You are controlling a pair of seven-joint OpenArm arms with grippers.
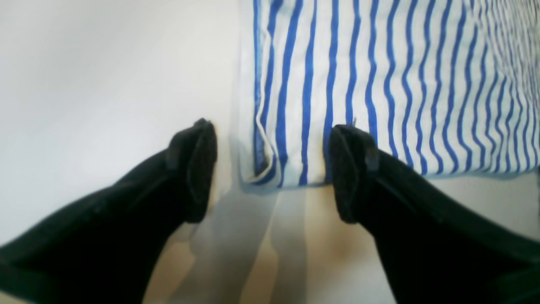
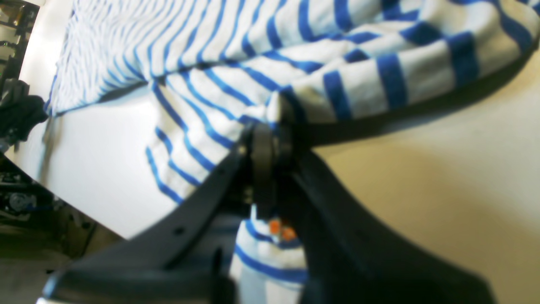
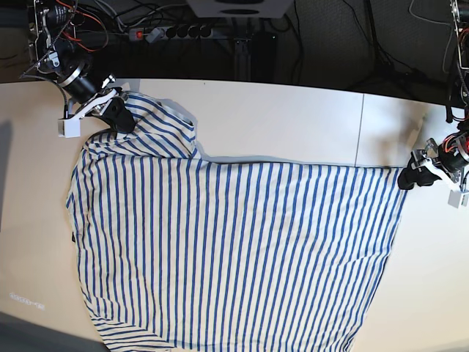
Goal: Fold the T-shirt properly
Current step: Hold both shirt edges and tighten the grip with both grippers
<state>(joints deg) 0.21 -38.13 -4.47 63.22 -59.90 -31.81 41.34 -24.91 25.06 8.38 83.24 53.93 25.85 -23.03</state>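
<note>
T-shirt (image 3: 234,249): spread across the pale table (image 3: 293,117), stripes running from the far side toward the near side; the near hem is cut off by the lower edge of the base view.
Sleeve (image 3: 157,125): bunched and lifted at the far corner on the base view's left.
Right gripper (image 2: 270,139): clamped on a fold of the sleeve cloth, the jaws pressed together with striped fabric drawn over and below them.
Left gripper (image 1: 272,169): jaws spread wide, nothing held; the shirt's hemmed corner (image 1: 270,169) is seen lying flat on the table between the two fingers (image 1: 198,169).
Background: cables and a power strip (image 3: 168,33) are seen beyond the table's far edge.
</note>
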